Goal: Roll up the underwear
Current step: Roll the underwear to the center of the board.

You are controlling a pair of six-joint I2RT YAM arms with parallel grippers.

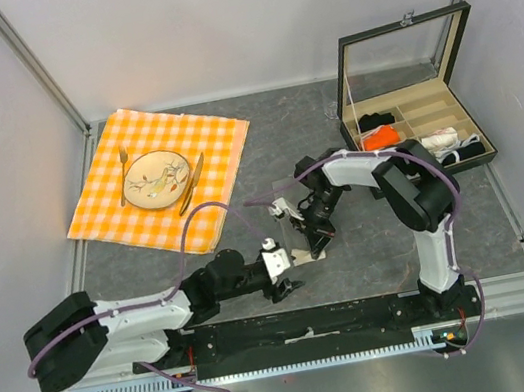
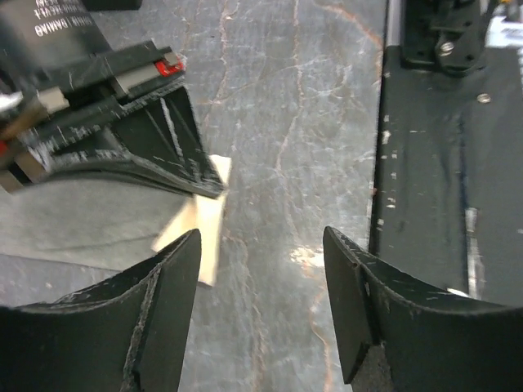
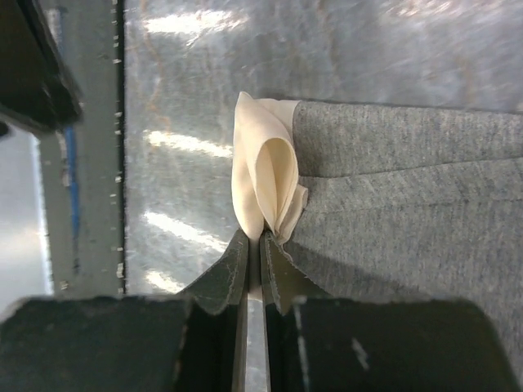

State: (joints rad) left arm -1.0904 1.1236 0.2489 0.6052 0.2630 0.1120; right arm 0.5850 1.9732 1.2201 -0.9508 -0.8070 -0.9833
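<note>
The right end effector (image 3: 255, 238) is pinching the folded cream-white strip (image 3: 265, 175) of the underwear (image 3: 409, 188), its jaws nearly closed on the cloth. The underwear is lying on the bench (image 1: 371, 238) between the two arms, near the front edge. The left end effector (image 2: 261, 237) is standing wide open just beside that cream corner, gripping nothing. At the rear right, a divided box (image 1: 426, 109) is sitting with its lid up, holding an orange garment (image 1: 382, 137), a black garment (image 1: 375, 121), a white garment (image 1: 440, 137) and a dark garment (image 1: 467, 152).
</note>
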